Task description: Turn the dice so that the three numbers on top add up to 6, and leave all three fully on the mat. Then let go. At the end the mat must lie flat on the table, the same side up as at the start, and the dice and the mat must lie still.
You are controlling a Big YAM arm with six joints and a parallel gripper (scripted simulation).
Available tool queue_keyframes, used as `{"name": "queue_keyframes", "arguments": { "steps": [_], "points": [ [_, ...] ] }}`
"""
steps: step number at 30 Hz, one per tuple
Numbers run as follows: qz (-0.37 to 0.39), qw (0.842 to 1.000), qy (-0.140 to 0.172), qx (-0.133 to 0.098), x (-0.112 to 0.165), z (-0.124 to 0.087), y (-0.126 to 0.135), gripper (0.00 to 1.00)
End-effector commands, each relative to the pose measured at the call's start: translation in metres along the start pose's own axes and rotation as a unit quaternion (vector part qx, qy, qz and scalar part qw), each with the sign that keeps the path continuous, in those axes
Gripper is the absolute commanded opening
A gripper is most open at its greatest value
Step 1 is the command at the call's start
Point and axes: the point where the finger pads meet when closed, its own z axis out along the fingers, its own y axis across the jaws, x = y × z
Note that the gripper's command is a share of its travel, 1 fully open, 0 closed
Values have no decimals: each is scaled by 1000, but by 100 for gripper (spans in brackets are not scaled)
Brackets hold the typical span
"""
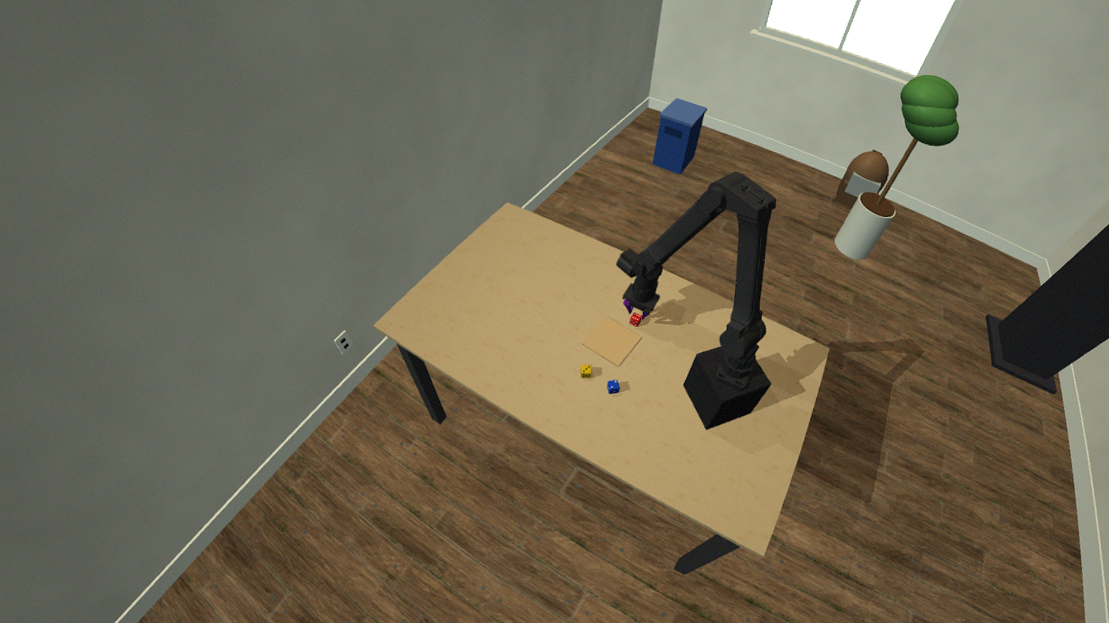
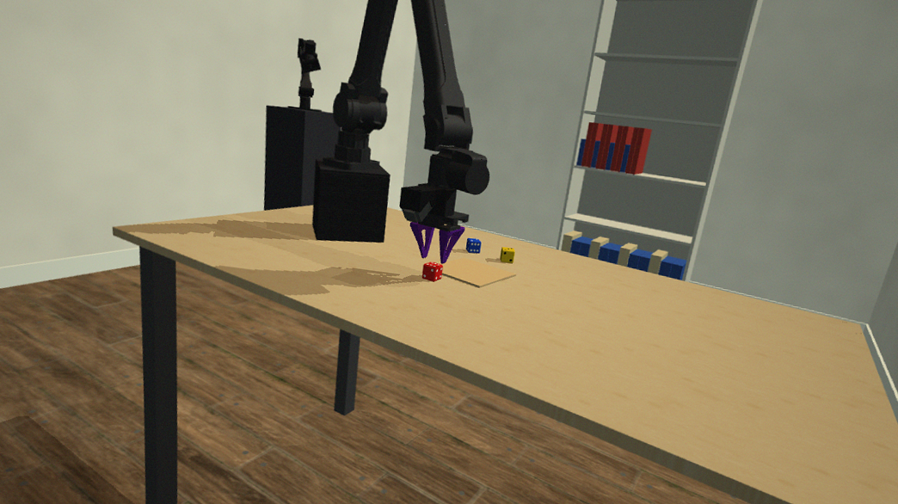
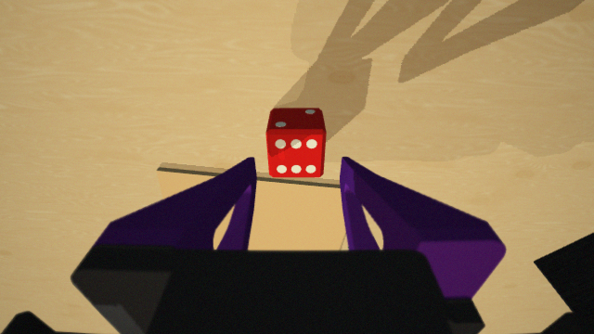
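Note:
A red die sits on the table just off the edge of the tan mat, with six pips on top and two on the side facing the wrist camera. It also shows in the side view and the overhead view. My gripper with purple fingers hovers a little above the mat's edge, close behind the red die, half open and empty; it also shows in the side view. A yellow die and a blue die lie on the table beyond the mat's far side.
The arm's black base stands on the table behind the mat. In the overhead view the yellow die and blue die lie between the mat and the table's front edge.

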Motion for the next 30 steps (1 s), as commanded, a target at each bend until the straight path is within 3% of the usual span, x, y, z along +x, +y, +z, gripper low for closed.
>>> {"name": "queue_keyframes", "arguments": {
  "steps": [1,30],
  "points": [
    [0,1000,-11,-21,-11,-7,18,45],
    [0,1000,-10,-17,-11,-7,17,45]
  ]
}}
